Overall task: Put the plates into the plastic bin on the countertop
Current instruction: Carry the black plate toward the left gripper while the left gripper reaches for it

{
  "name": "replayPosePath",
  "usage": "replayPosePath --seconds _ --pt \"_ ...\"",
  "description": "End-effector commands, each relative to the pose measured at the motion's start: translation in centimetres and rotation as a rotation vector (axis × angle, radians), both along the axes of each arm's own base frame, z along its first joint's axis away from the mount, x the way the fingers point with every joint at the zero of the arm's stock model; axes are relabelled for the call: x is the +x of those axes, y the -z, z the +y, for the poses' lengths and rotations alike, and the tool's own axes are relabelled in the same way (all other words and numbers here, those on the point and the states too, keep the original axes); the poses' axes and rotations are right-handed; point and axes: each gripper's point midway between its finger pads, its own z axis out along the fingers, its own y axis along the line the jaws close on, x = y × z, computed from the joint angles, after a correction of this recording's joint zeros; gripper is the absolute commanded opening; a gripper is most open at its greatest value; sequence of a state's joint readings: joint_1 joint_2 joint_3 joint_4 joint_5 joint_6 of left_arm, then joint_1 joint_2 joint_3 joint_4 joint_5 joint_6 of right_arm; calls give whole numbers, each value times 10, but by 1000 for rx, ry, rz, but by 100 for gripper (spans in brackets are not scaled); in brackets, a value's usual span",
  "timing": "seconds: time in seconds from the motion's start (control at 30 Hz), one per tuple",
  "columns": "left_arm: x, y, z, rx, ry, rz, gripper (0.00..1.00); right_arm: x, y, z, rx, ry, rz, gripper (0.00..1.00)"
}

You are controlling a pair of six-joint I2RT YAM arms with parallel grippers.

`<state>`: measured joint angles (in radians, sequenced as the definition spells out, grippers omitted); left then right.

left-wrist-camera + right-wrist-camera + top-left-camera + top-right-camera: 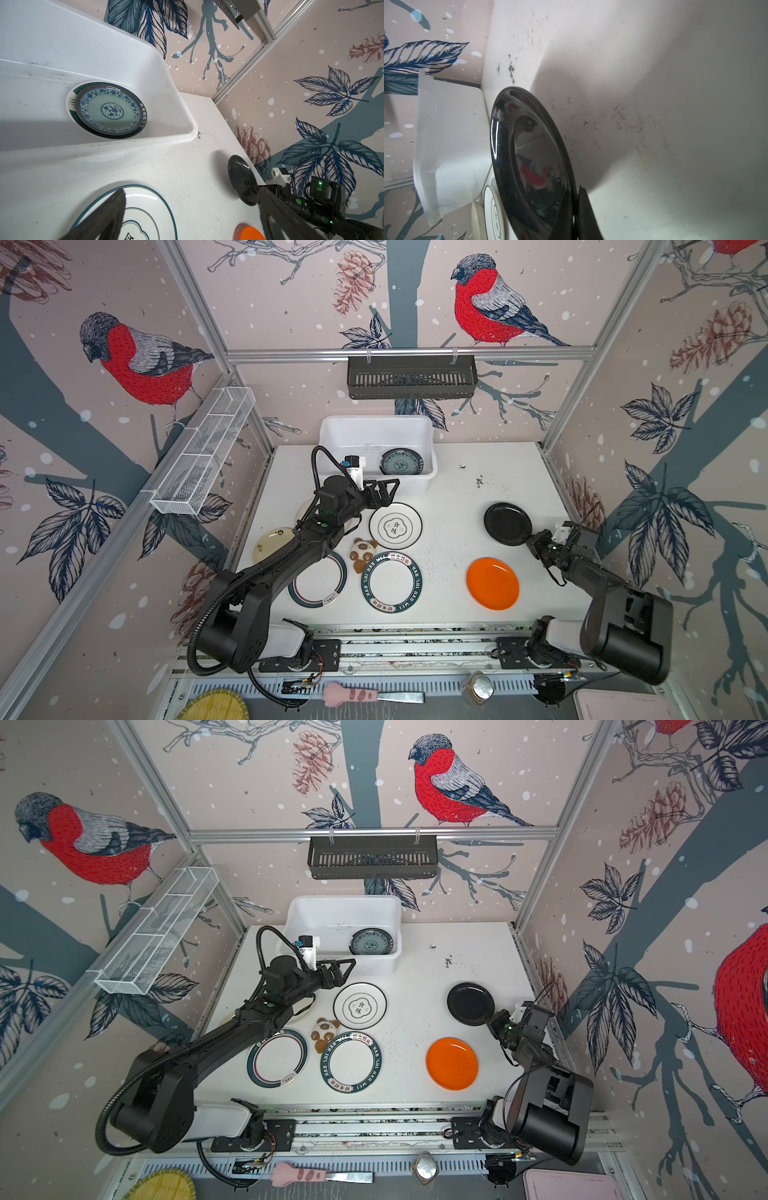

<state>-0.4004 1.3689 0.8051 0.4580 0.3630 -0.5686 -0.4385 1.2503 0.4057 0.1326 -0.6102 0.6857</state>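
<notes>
— Countertop [449, 497] layout?
— White, speckled. The plastic bin [332, 427] sits far centre with a patterned plate [401, 463] inside.
— Grippers?
— The right gripper [529, 540] pinches the black plate [507, 524] by its near-right rim. The left gripper [390, 492] is spread wide at the bin's near wall.

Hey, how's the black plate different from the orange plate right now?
The black plate is glossy black; the orange plate is bright orange. The right gripper is shut on the black plate's rim; the orange plate lies untouched. The black plate sits nearer the bin. Both are round, plain and outside it.
</notes>
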Motion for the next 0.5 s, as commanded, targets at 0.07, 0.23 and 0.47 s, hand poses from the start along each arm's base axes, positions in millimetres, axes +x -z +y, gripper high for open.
replayPosePath --seconds 0.07,0.23,0.47 --pt "1 -5 -5 -24 10 -4 98 7 -40 7 22 -24 -101 0" --pt "0 -10 -18 -38 42 -17 98 13 -80 21 24 -58 -190 0" --pt "-5 -16 -50 -48 140 -28 97 28 -134 65 -24 -171 -300 0"
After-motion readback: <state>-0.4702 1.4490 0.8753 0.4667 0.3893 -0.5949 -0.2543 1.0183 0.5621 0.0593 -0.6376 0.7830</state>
